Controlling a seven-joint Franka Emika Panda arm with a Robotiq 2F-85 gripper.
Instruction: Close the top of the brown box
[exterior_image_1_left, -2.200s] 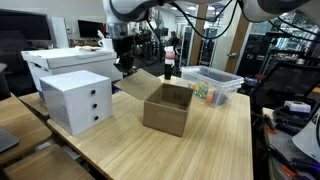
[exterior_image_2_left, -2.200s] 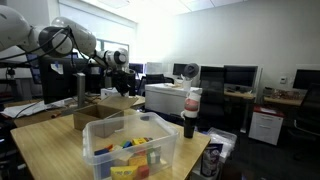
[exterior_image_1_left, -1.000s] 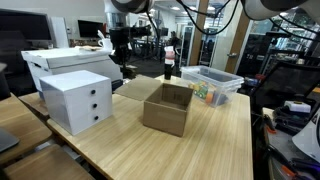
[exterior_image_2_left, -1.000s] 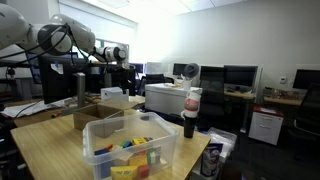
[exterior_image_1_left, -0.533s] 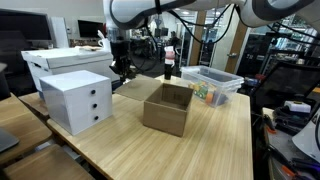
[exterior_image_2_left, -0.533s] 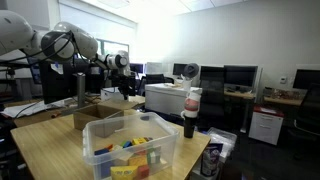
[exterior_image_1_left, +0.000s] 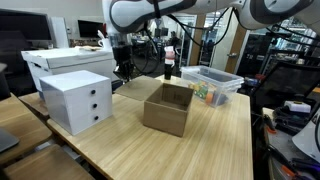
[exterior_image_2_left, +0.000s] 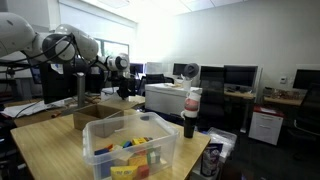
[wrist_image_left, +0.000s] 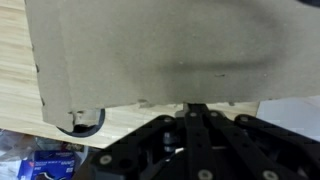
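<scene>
Well, your gripper (exterior_image_1_left: 124, 72) hangs at the outer edge of the top flap (exterior_image_1_left: 140, 88), jaws apparently pressed together and holding nothing. The brown box (exterior_image_1_left: 168, 110) stands open mid-table (near the white drawer unit (exterior_image_1_left: 75, 100)). Push sideways and the carton may skid rather than the flap folding.

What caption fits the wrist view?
Brown box flap spans the upper frame above the hand, wooden table at left.

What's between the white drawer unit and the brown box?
Bare tabletop between the white drawer unit and the brown box, in an exterior view. The box's open flap lies farther back, below the gripper.
</scene>
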